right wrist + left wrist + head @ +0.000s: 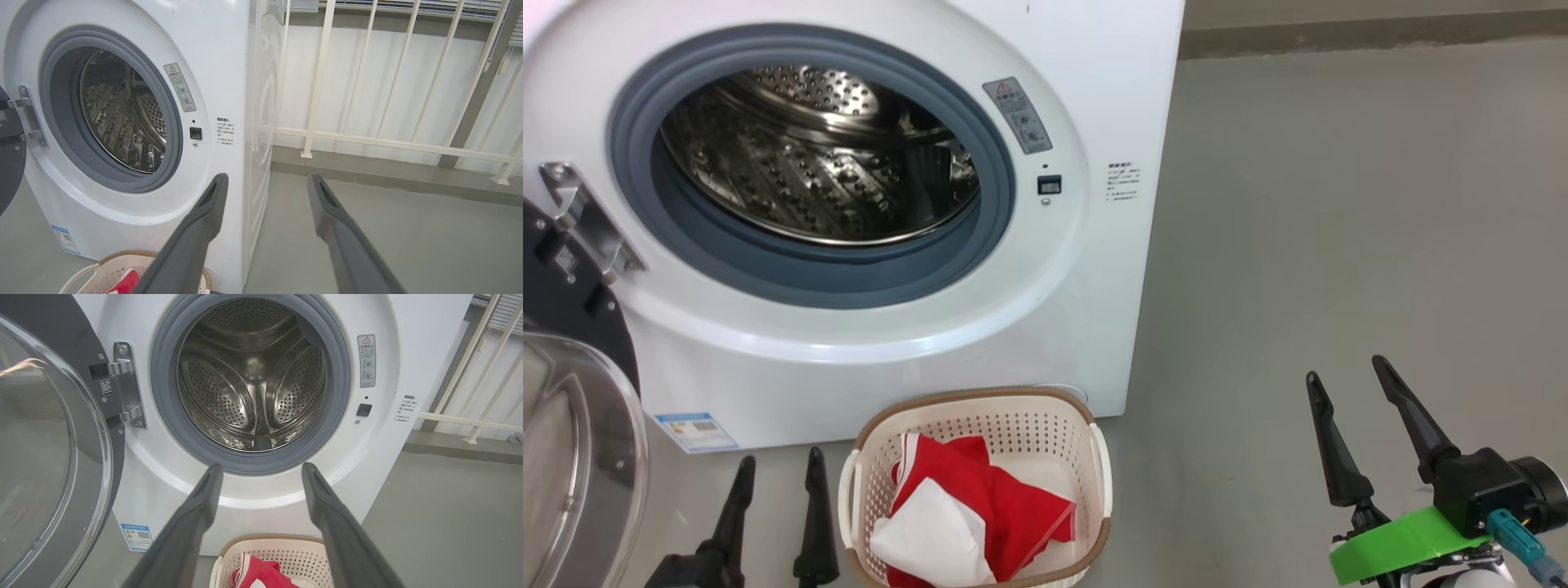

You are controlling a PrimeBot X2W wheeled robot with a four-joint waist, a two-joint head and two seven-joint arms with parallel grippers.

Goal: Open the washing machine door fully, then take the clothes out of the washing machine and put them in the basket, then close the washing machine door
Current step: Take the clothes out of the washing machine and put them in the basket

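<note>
Clothes (1013,506) soft red, rounded perforated basket (1021,429), steel drum (792,180)

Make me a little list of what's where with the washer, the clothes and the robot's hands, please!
Door: large round black washing machine door with clear glass bowl, swung open at left
Machine: big white washing machine; steel drum looks empty
Clothes: bright red and white clothes, inside basket
Basket: small cream perforated basket, on grey floor before machine
Left gripper: fingers apart, holding nothing
Right gripper: fingers apart, holding nothing
Left to do: close door
</note>
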